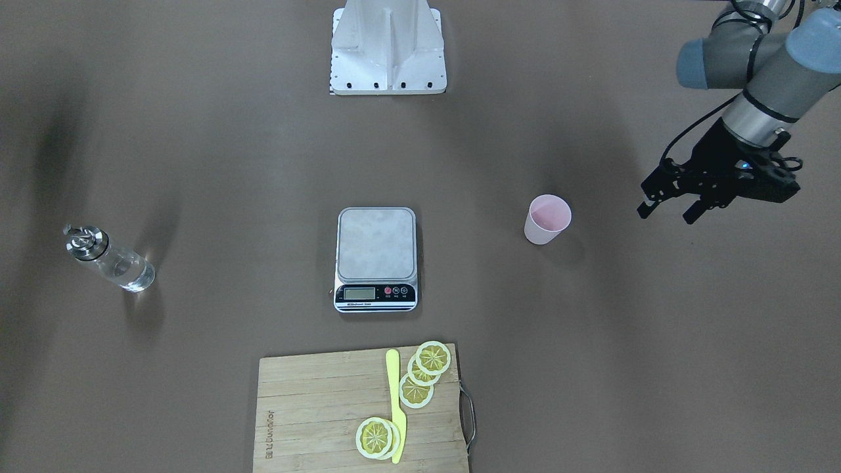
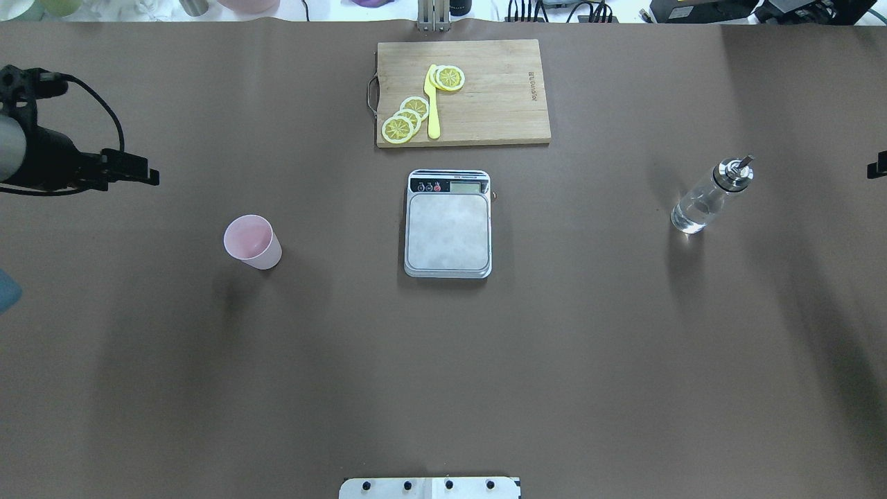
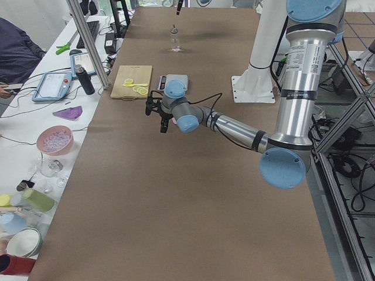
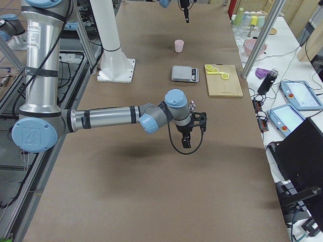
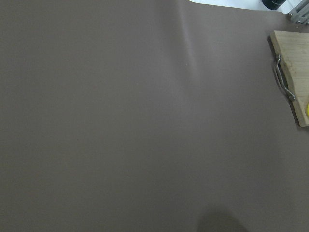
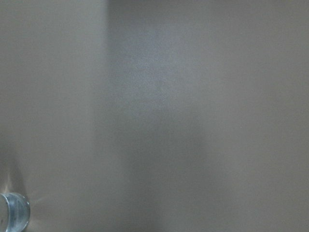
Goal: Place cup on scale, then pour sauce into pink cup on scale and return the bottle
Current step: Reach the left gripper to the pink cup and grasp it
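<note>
- Brown worktop (image 2: 443,388) fills my overhead feed, and nearest the robot's side I see the white base plate (image 2: 429,487) of the mount.
- In the middle row the steel-topped scale (image 2: 448,232) sits at the centre, with its black display strip on the side away from the robot.
- The pink cup (image 2: 252,242) stands upright on the worktop on the robot's left, mouth up, well apart from the scale.
- The glass bottle (image 2: 707,197) stands upright on the robot's right, well apart from the scale, metal pourer on top. The clear sauce (image 1: 128,272) is only faintly visible in its lower part.
- The left claw (image 1: 665,211) hangs above the worktop, outboard of the cup and a little farther back. Its fingers are spread wide and hold nothing.
- The right claw (image 4: 185,143) points down over the worktop near the bottle. Its fingers are spread wide with nothing between them, though only the side feeds show it properly.
- Farthest away lies the wooden cutting board (image 2: 499,104), carrying lemon slices (image 2: 407,119) and a yellow knife (image 2: 433,104).
</note>
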Controlling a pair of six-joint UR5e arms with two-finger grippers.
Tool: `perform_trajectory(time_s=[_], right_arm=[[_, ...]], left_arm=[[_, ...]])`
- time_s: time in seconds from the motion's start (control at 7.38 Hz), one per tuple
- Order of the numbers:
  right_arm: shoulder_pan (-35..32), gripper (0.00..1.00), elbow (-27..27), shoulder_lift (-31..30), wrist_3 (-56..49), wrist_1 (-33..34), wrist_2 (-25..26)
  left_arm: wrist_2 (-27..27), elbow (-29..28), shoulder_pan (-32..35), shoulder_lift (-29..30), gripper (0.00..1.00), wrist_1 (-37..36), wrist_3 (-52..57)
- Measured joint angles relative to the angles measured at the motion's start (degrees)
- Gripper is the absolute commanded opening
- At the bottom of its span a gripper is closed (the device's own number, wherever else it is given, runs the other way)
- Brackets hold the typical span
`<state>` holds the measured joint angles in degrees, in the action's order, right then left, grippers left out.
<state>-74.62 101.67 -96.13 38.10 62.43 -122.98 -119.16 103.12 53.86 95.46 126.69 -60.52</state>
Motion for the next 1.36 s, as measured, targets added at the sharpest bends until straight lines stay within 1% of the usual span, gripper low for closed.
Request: perform_trajectory(time_s=[0.14, 0.41, 0.54, 0.95, 1.08, 1.22, 1.36], right_arm=[[0.05, 1.00, 0.02, -0.16, -0.02, -0.09, 0.02], [0.09, 1.00, 0.02, -0.40, -0.04, -0.28, -0.13], [0.09, 1.00, 0.02, -0.43, -0.04, -0.34, -0.25], [0.07, 1.00, 0.02, -0.56, -0.04, -0.43, -0.31], [0.07, 1.00, 0.02, -0.60, -0.06, -0.45, -0.31], [0.08, 1.00, 0.02, -0.62, -0.08, -0.46, -0.28], [0.08, 1.00, 0.02, -0.63, -0.08, -0.46, -0.26]], left_arm=[[3.03, 0.07, -3.20, 0.26, 0.97, -0.10, -1.76], [7.01, 0.10, -7.87, 1.53, 0.93, -0.25, -3.33], [8.71, 0.01, -10.01, 2.55, 0.80, -0.30, -3.76], [10.27, -0.57, -13.24, 3.64, 0.59, -0.31, -3.79], [10.32, -0.67, -13.70, 3.66, 0.38, -0.30, -3.73], [10.34, -0.69, -14.03, 3.70, 0.07, -0.30, -3.72], [10.35, -0.70, -14.18, 3.76, 0.00, -0.30, -3.70]])
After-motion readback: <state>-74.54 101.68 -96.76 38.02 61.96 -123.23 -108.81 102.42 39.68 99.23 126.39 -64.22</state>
